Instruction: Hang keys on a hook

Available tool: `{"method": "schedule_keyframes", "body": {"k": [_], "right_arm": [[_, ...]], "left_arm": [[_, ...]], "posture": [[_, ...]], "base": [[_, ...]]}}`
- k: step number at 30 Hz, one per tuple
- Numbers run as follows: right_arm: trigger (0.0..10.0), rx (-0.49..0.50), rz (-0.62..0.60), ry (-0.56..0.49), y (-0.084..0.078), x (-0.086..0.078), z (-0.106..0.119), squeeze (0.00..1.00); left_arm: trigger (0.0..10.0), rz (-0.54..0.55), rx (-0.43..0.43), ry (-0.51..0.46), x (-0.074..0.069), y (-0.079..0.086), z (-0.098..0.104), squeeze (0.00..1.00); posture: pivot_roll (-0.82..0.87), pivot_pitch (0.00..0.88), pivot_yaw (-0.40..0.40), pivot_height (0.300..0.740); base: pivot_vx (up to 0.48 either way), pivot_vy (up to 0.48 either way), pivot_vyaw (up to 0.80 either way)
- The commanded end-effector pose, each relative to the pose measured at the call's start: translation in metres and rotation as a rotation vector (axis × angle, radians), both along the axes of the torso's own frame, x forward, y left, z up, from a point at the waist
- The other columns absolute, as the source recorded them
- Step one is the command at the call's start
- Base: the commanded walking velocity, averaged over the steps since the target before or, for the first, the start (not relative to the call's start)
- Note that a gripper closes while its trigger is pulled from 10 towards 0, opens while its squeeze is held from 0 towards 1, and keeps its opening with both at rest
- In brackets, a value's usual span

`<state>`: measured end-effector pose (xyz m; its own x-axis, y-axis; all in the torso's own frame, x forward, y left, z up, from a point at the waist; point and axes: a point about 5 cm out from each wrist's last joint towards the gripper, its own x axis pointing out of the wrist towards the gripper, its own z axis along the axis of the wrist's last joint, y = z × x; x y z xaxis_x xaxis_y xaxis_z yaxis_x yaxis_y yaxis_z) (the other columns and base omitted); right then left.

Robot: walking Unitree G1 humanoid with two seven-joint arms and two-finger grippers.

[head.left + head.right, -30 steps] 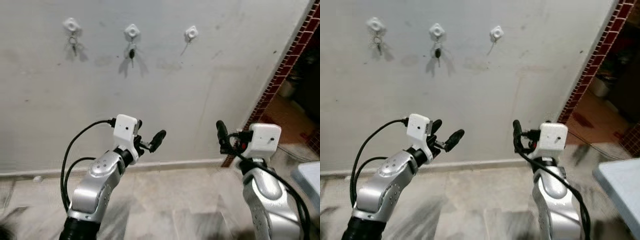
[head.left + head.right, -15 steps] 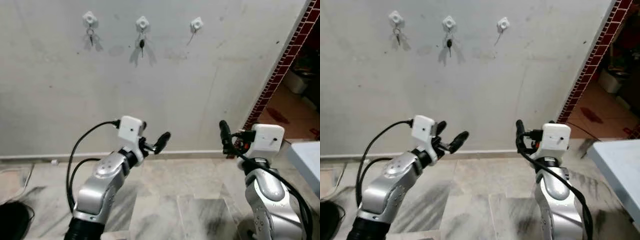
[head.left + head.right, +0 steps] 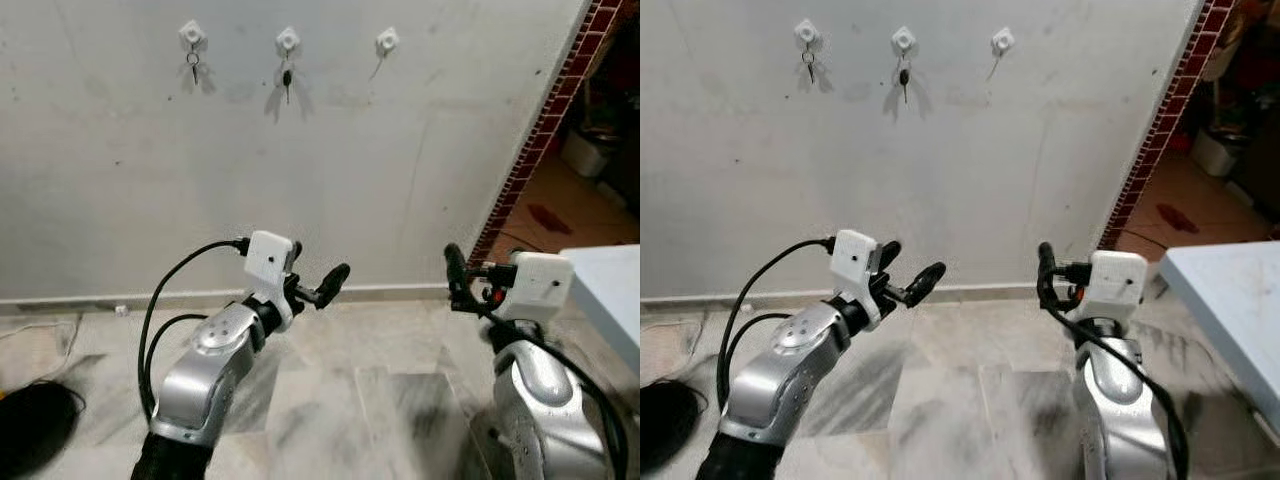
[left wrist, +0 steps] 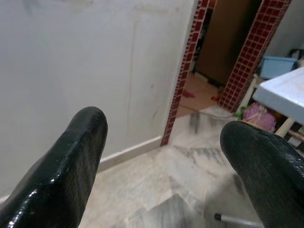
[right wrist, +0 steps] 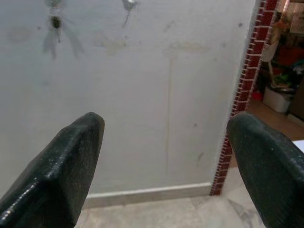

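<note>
Three white hooks are fixed high on the grey wall. A small key ring point(image 3: 193, 68) hangs from the left hook point(image 3: 193, 35). A dark-headed key point(image 3: 287, 78) hangs from the middle hook point(image 3: 288, 41). The right hook point(image 3: 387, 41) holds nothing that I can make out. My left gripper point(image 3: 318, 284) is raised far below the hooks, open and empty. My right gripper point(image 3: 457, 280) is raised at the same height, also open with nothing between its fingers point(image 5: 57, 171). The right wrist view catches the dark-headed key point(image 5: 55, 21) on the wall ahead.
A red-brick tiled door edge point(image 3: 540, 130) borders the wall on the right, with a room behind it. A white table corner point(image 3: 605, 290) juts in at the right. A black object point(image 3: 35, 440) and a cable lie on the marble floor at the left.
The whole picture has shifted: the hooks now look smaller and farther, so the camera has backed off from the wall. Both arms keep their pose with grippers open.
</note>
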<state>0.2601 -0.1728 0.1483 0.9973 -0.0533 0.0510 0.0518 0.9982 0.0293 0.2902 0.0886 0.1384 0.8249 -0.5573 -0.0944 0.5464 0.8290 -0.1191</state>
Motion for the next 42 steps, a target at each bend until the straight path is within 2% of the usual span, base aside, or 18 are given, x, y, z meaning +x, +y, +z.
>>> {"method": "schedule_keyframes", "body": {"k": [1,8,18,27,42], "right_arm": [[10.0,-0.008,-0.006,-0.016,-0.0011,-0.0002,0.0043,0.00],[10.0,-0.006,-0.017,-0.037,-0.0031,-0.0018,0.0088,0.00],[10.0,-0.025,-0.014,-0.024,-0.0032,-0.0022,0.0072,0.00],[10.0,-0.028,-0.005,-0.026,-0.0029,-0.0028,0.0074,0.00],[10.0,-0.034,-0.009,-0.010,-0.0036,-0.0057,0.0029,0.00]], "left_arm": [[10.0,-0.007,0.005,-0.020,0.0005,-0.0005,0.0036,0.00],[10.0,0.028,-0.007,-0.042,0.0036,0.0040,0.0064,0.00],[10.0,0.013,-0.038,-0.041,0.0031,0.0012,0.0072,0.00],[10.0,0.029,-0.032,-0.042,0.0040,0.0034,0.0067,0.00],[10.0,0.047,-0.030,-0.028,0.0058,0.0078,0.0042,0.00]], "posture": [[0.07,0.000,-0.048,0.740],[0.06,0.000,-0.055,0.740],[0.06,0.000,-0.053,0.740],[0.06,0.000,-0.057,0.740],[0.06,0.000,-0.053,0.740]], "base": [[0.000,0.000,0.00],[0.000,0.000,0.00],[0.000,0.000,-0.80],[0.000,0.000,0.00],[0.000,-0.451,0.00]]}}
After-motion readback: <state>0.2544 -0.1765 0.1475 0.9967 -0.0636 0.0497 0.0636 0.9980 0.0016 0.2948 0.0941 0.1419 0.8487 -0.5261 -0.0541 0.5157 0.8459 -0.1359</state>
